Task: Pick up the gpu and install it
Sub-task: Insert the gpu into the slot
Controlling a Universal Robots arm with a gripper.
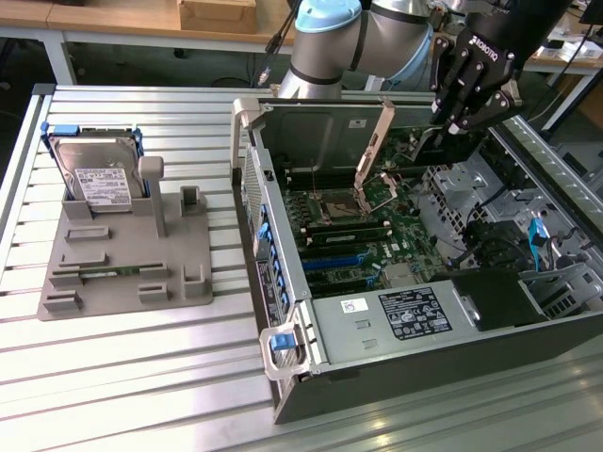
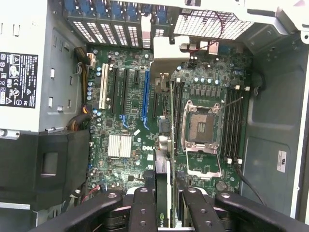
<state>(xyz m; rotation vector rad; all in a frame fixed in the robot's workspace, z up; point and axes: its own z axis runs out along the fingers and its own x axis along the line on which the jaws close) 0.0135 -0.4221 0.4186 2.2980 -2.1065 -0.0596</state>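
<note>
In the wrist view we see our gripper (image 2: 162, 205) clamped on the gpu (image 2: 164, 159), a thin green-edged card held edge-on above the motherboard (image 2: 125, 125); the exterior view shows the hard drive (image 1: 99, 174) on the counter (image 1: 122, 377).

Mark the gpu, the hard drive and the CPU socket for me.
gpu (image 2: 164, 145): wrist view, thin edge of the card held in the pincer.
hard drive (image 1: 99, 179): exterior view, white label on its face.
CPU socket (image 2: 199, 126): wrist view, open centre of the socket.
</note>
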